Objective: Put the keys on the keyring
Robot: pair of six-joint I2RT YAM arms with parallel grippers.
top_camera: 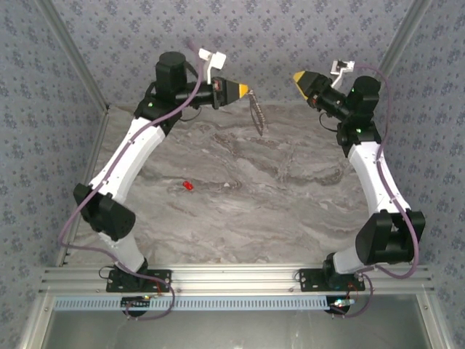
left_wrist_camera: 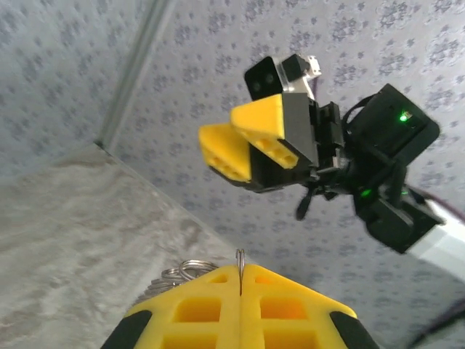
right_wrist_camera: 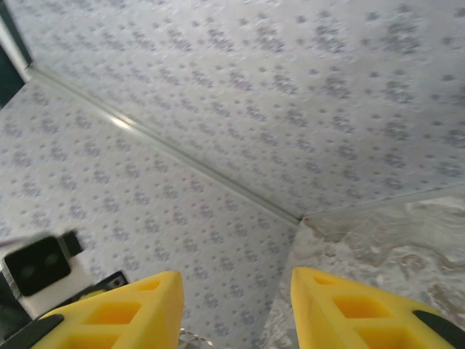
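The keyring (top_camera: pixel 256 115) is a thin grey metal loop hanging from the tip of my left gripper (top_camera: pixel 247 90), high above the far part of the table. In the left wrist view the yellow jaws of the left gripper (left_wrist_camera: pixel 240 270) are pressed together on the keyring's wire (left_wrist_camera: pixel 240 256), with more coils (left_wrist_camera: pixel 185 272) dangling to the left. The keys, one tiny red piece (top_camera: pixel 186 186), lie on the marble table, left of centre. My right gripper (top_camera: pixel 297 78) faces the left one across a short gap, open and holding nothing (right_wrist_camera: pixel 236 280). It also appears opposite in the left wrist view (left_wrist_camera: pixel 218 125).
The grey marble table (top_camera: pixel 290 196) is bounded by patterned walls and a metal frame post (top_camera: pixel 73 58) at the back left. An aluminium rail (top_camera: pixel 232 280) runs along the near edge by the arm bases.
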